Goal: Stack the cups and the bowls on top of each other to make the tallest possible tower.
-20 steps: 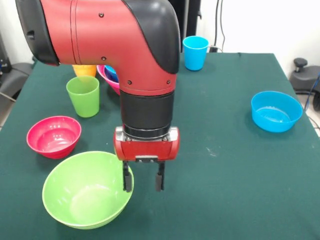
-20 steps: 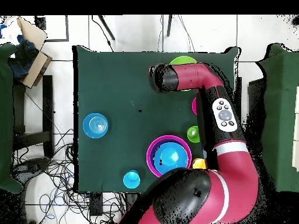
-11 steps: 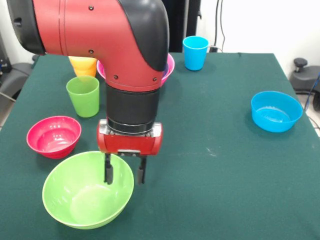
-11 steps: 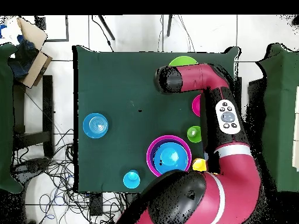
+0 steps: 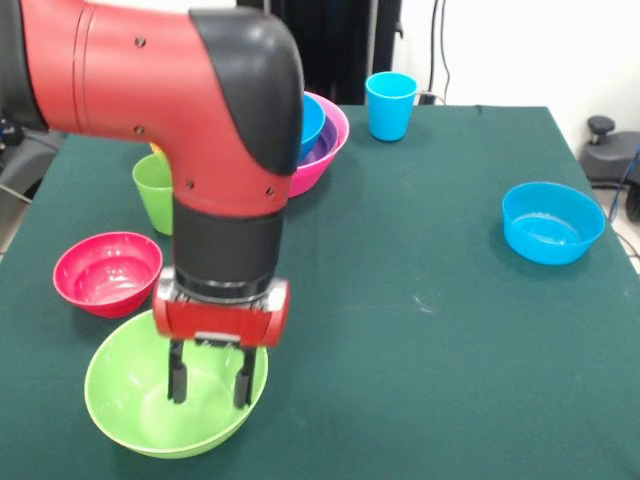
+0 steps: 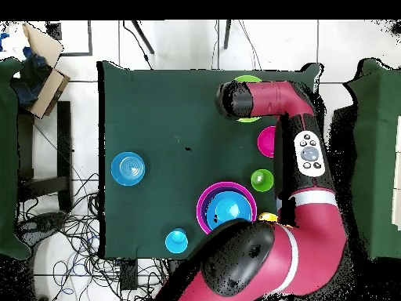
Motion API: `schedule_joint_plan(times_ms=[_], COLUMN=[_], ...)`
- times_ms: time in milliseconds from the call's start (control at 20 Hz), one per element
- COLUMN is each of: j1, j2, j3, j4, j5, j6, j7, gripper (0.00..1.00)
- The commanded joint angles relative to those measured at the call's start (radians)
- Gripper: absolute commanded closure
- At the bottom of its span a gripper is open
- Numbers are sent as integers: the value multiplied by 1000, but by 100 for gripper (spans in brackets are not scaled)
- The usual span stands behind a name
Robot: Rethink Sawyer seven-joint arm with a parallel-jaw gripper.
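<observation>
hand (image 5: pixel 210 385) hangs spread open inside the light green bowl (image 5: pixel 130 400), beside the red-pink bowl (image 5: pixel 107 272).

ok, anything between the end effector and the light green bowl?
Nothing visible. The end effector hangs open directly over the light green bowl, fingers down inside its rim, and the bowl looks empty. The red-pink bowl sits apart to the side.

the light green bowl (image 5: pixel 150 400) looked like glossy, smooth plastic, as did the red-pink bowl (image 5: pixel 107 272) and the light blue bowl (image 5: pixel 552 222). the table cover (image 5: pixel 430 330) was matt dark green cloth with faint pale specks. the arm (image 5: pixel 190 110) had smooth, slightly shiny red and black shells. the blue cup (image 5: pixel 390 105) shone too.
</observation>
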Motion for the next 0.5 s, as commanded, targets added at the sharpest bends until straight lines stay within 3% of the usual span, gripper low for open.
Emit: schedule_joint_plan(times_ms=[50, 250, 500], j1=[-9, -23, -39], j2=[158, 185, 115], j3=[48, 64, 48], j4=[-143, -151, -40], j5=[-49, -39, -18], j6=[67, 46, 26], j7=[-236, -266, -249], gripper=[0, 0, 0])
